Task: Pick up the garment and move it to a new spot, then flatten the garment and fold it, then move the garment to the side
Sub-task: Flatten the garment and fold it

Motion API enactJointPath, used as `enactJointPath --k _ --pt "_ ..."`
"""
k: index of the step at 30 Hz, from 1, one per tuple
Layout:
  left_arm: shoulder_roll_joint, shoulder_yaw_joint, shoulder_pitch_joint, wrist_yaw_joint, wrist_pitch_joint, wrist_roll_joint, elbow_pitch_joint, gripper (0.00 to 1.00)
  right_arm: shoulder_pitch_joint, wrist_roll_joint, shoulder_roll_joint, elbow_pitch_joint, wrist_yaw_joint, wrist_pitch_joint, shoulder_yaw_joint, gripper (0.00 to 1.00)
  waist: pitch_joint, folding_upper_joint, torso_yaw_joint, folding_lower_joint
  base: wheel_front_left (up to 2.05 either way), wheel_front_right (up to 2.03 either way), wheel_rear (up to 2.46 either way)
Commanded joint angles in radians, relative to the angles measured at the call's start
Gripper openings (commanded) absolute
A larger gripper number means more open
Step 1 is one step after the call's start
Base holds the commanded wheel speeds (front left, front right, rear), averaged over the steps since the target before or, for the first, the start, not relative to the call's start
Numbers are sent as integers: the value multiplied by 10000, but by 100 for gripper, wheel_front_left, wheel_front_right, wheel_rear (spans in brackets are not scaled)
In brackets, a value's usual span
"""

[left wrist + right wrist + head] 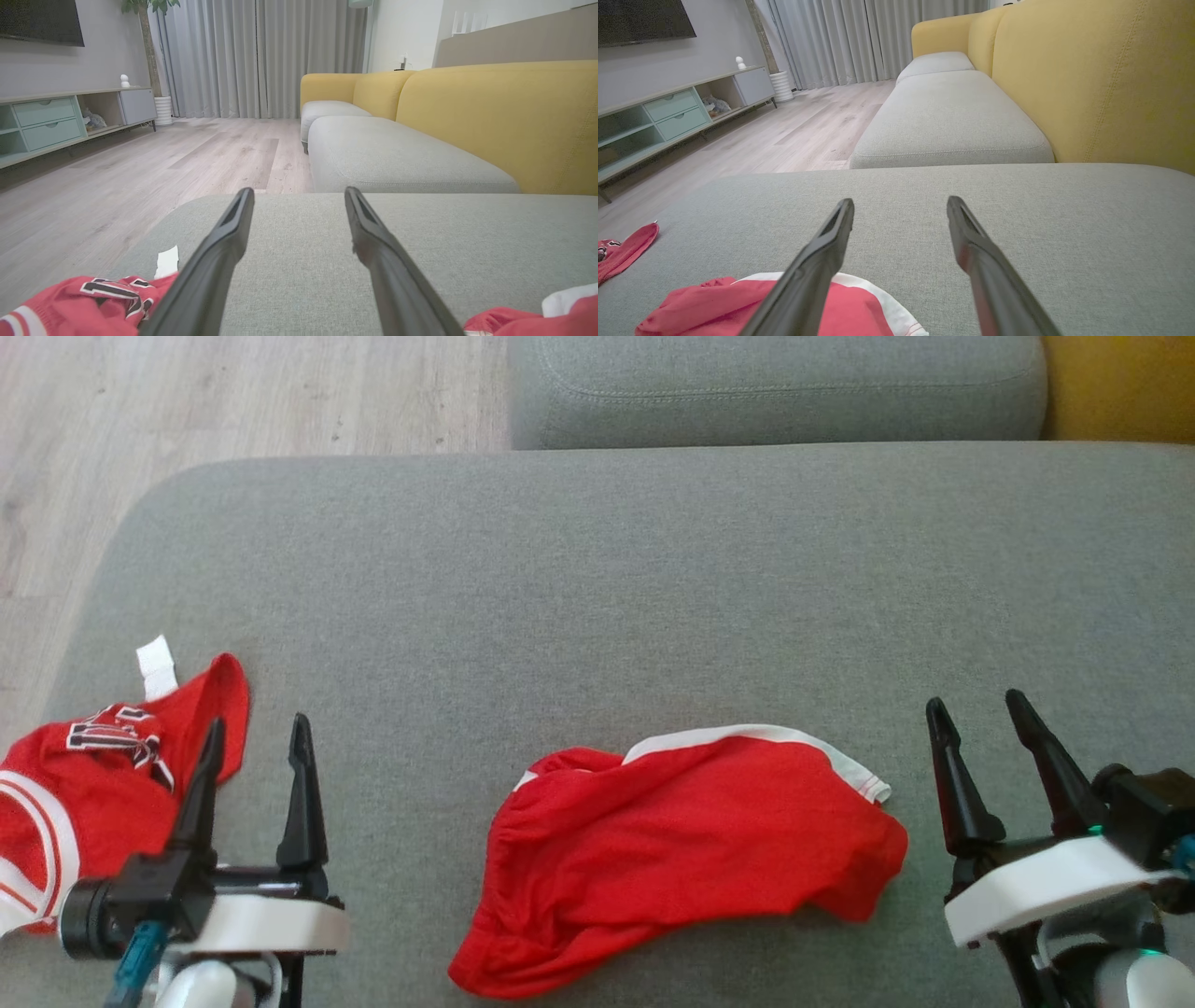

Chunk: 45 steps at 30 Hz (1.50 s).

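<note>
Dark fingers of the left gripper [258,721] stand spread and empty at the edge of a lettered red garment [84,803], which lies at the left end of the grey sofa cushion [597,569]. The right gripper [974,698] is likewise spread and empty. Between them a crumpled red garment with white trim [691,840] lies on the cushion.

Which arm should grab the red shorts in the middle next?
Probably the left. The right end effector is open and sits still just beside the white-trimmed edge of the shorts. The left end effector, also open, is over by the shirt, farther from the shorts but already moving.
</note>
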Motion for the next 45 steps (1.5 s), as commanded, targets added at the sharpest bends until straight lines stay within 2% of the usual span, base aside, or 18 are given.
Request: enactJointPath --k 1,13,24,31,36,37,38,39,45 --pt "278 442 -304 -15 -92 -22 -259 100 -130 -59 -64 -445 -6 38 198 100 27 0 3 0 0 0 0" --pt "229 266 -401 -235 87 -147 30 100 -183 -33 -64 -388 -6 8 215 100 150 0 15 0 0 0 0" --pt "-561 -2275 -1397 -1730 3037 -294 96 100 -369 -30 -64 -358 -6 33 359 100 643 0 38 0 0 0 0" --pt "-859 -3076 -1848 -2210 3898 -252 537 100 -468 -10 -64 -323 -6 27 406 100 824 0 -52 0 0 0 0" --pt "-848 -3295 -2282 -2204 4160 32 1149 100 -538 24 -64 -267 -6 -9 431 100 912 0 -143 0 0 0 0" --pt "-868 -3315 -2377 -2201 4138 80 1271 48 -551 33 -64 -254 -6 -17 430 100 924 0 -159 0 0 0 0" --pt "-867 -3334 -2482 -2203 4107 143 1411 13 -565 43 -64 -241 -6 -26 432 100 934 0 -176 0 0 0 0" --pt "-859 -3329 -2589 -2204 4054 192 1556 0 -581 58 -64 -226 -6 -36 436 100 942 0 -199 0 0 0 0" --pt "-940 -2989 -3396 -2127 3224 340 1958 0 -619 155 -64 -146 -6 -93 368 100 927 0 -245 0 0 0 0"
